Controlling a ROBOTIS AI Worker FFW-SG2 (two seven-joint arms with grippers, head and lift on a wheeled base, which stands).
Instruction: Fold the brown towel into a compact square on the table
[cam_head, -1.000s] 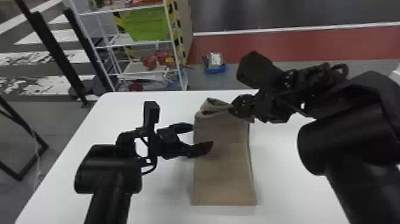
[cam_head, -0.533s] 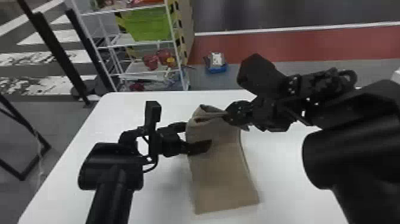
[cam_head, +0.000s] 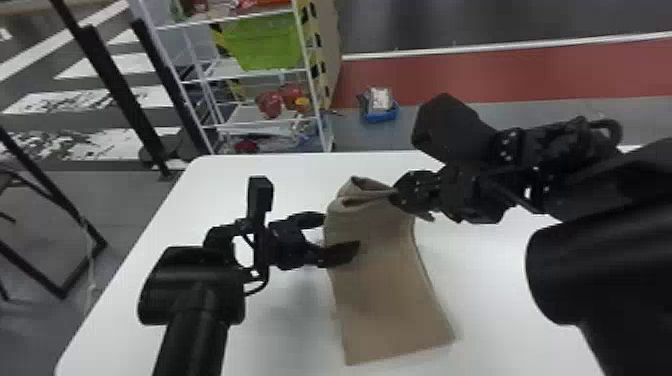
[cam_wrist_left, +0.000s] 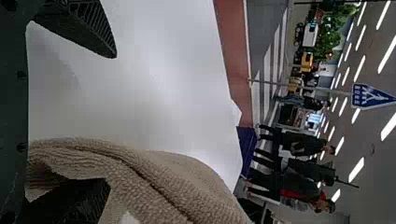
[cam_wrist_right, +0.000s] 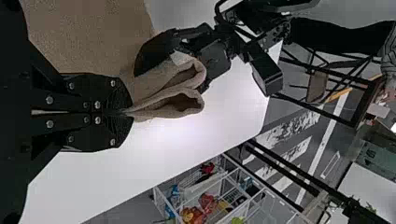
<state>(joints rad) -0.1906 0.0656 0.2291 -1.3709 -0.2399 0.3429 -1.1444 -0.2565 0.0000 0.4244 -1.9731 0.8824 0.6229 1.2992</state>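
Pinching the towel at one o'clock, the right gripper has edged nearer; the left gripper sits open at ten. On the table, the six o'clock hem has skewed, probably needing realignment.

The worktop is white and smooth, with a rounded far left corner. The towel lies lengthwise on it, its near part spread smooth, its far end bunched up in raised folds, bare white surface on both sides.
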